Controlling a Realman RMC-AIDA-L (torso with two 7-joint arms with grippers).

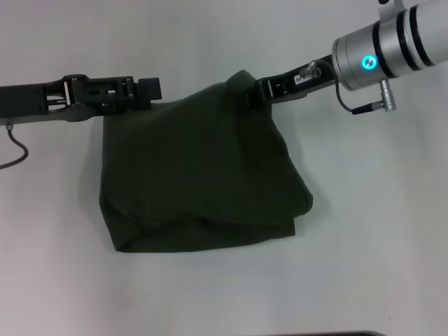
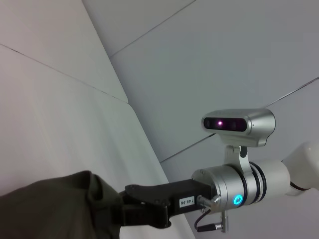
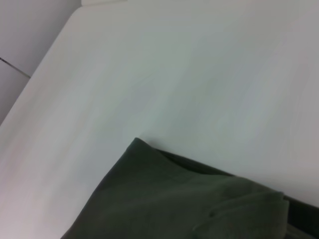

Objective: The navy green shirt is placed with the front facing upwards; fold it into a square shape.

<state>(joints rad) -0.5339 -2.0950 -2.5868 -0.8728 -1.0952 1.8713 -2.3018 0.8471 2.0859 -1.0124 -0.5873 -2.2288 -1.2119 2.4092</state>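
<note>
We are reaching in from the left edge of the white worktop (image 1: 378,231) with our left gripper (image 1: 150,87), which is sitting at the far left corner of the navy green shirt (image 1: 203,175). We are seeing its dark body lying level just above the cloth's upper edge, but we cannot tell whether its fingers are pinching the fabric or standing apart.

The shirt is lying near the middle of the worktop as a bunched, roughly square bundle with its plain green surface showing. Its near edge is resting in thick folds on the worktop, and its near right corner is bulging outward. Its far edge is being held higher, rising to a peak at the far right corner.

At that peak we are clamping the fabric with our right gripper (image 1: 255,89), its fingers closed on the cloth. In the left wrist view the same gripper (image 2: 117,211) is biting into the shirt (image 2: 50,209). The right wrist view is showing folded shirt (image 3: 174,199) over bare worktop (image 3: 174,74).
</note>
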